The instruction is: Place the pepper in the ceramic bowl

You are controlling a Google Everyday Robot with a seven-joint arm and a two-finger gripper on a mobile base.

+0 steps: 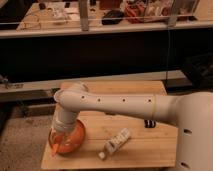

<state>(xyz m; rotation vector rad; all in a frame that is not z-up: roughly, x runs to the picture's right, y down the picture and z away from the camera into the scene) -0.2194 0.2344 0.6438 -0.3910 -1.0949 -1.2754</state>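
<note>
The pincer (58,136) hung at the end of the white arm (115,102), low over the ceramic bowl (76,134), which sat at the front left corner of the wooden desk (145,149). Whether the pincer was clamped or parted could not be told, as the wrist above hid it. The pepper (53,147) showed as a slim orange-red sliver just beneath the pincer, at the bowl's left rim, with its tapered tip pointing down. It could not be told whether it was gripped, touching the bowl or already lying in it.

A pepper this slim would likely be very light, with a waxy, slightly slick skin and a body that gives a little under pressure. A hold across the thicker stem end would probably suit it better than one near the point, where it could slide out or pivot. A moderate squeeze should be enough, and a hard one might bruise or split it. The bowl looked glazed and rigid, so it could chip if knocked and might skate on the desk if nudged at the rim. A low release over its middle seemed the safer course.

A white bottle (115,142) lay on its side towards the desk's front edge, apart from the bowl. A small dark object (148,123) sat near the right edge
</note>
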